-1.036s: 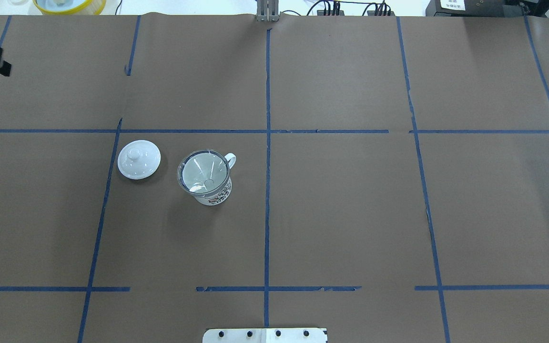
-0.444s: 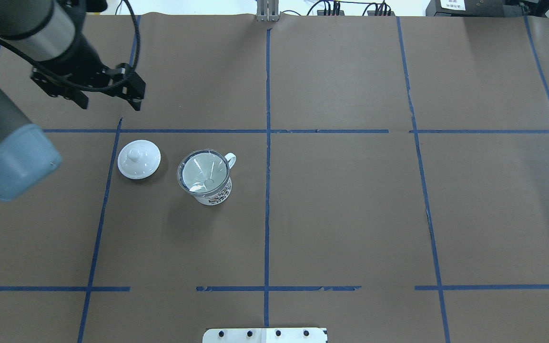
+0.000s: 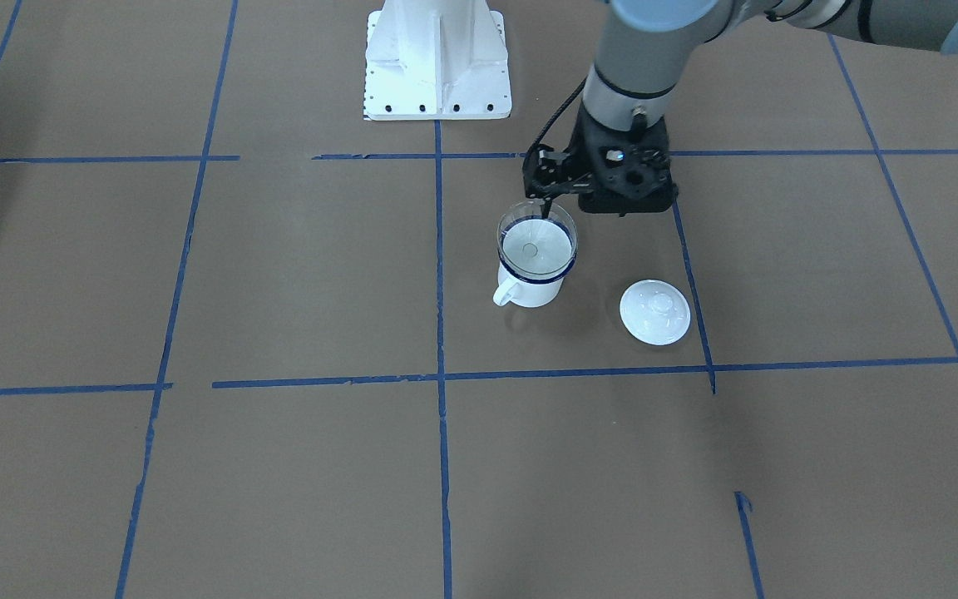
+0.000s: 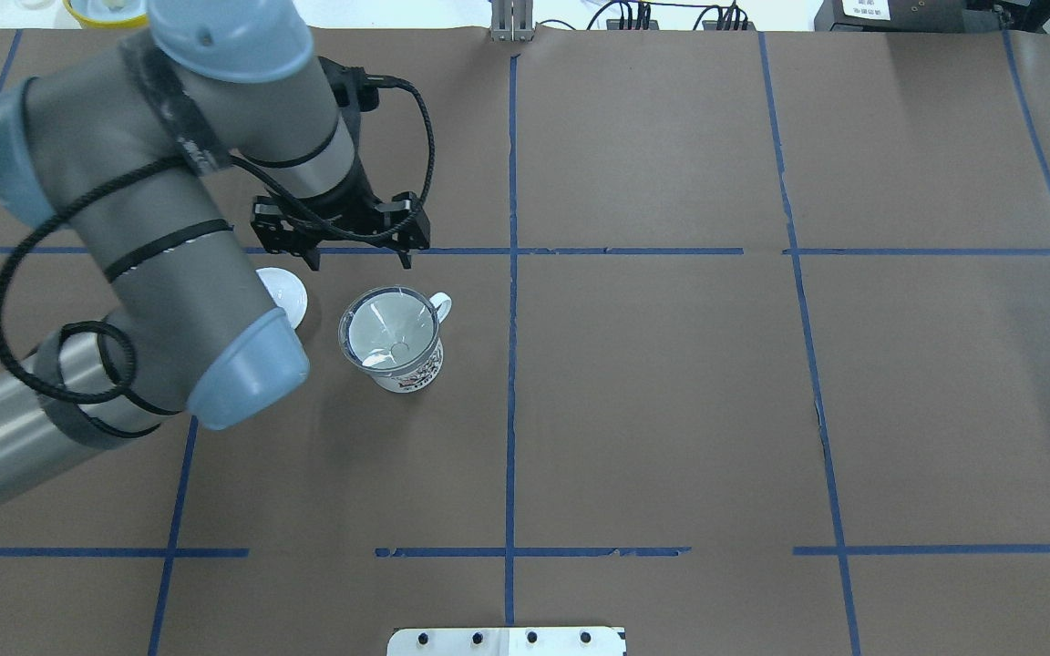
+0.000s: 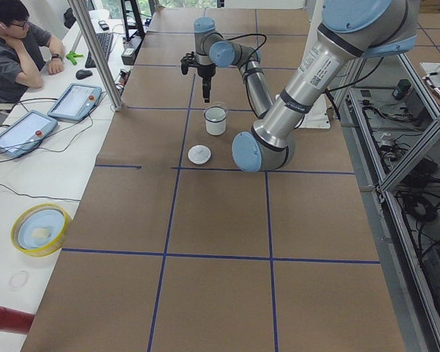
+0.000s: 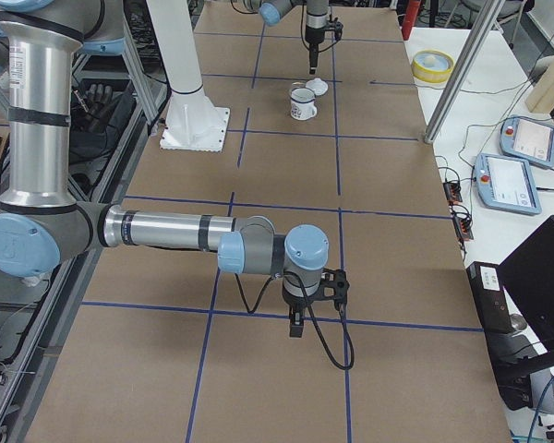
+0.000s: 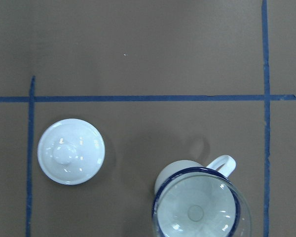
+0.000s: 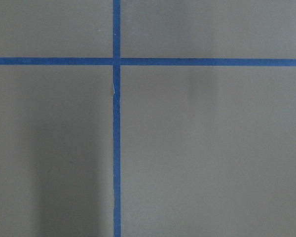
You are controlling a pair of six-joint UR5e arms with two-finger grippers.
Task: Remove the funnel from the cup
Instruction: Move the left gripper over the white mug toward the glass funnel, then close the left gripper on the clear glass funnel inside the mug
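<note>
One left gripper (image 4: 361,262), spread wide, near funnel (image 4: 390,330).

The worktop (image 4: 671,410) is covered in brown paper, marked into large squares by blue tape lines (image 4: 510,410). The cup (image 3: 529,291) stands upright on it roughly beneath the left tool (image 4: 361,263), in the same taped square, with its handle pointing away from the robot. A white round lid (image 3: 654,311) with a knob lies flat on the paper off to the outer side of that tool, near the cup but apart from it. Under the right tool (image 6: 295,325), two tape lines cross. The white base plate (image 3: 437,83) sits on the robot's edge of the worktop, behind both tools.
</note>
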